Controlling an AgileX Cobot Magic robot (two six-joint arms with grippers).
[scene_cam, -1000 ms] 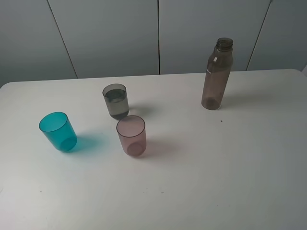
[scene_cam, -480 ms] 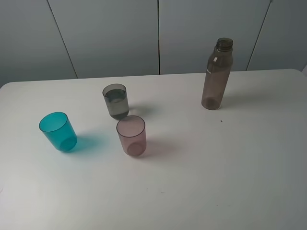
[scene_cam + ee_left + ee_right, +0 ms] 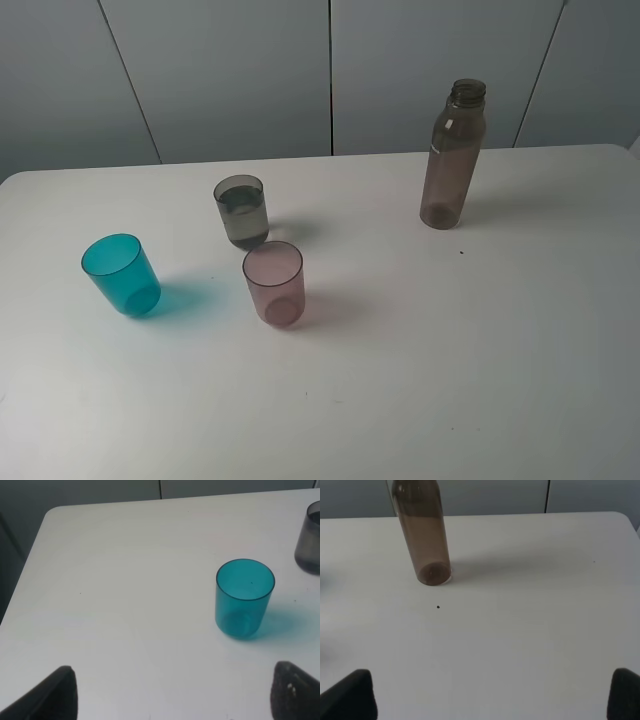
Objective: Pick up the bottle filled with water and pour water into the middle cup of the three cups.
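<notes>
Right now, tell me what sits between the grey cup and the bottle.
Nothing: in the exterior high view, only bare white table lies between the grey cup and the bottle.

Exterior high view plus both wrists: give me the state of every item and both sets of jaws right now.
bottle: upright, uncapped, not held
middle cup: upright, liquid inside
pink cup: upright, looks empty
teal cup: upright, looks empty
left gripper: jaws open, holding nothing
right gripper: jaws open, holding nothing, short of the bottle
</notes>
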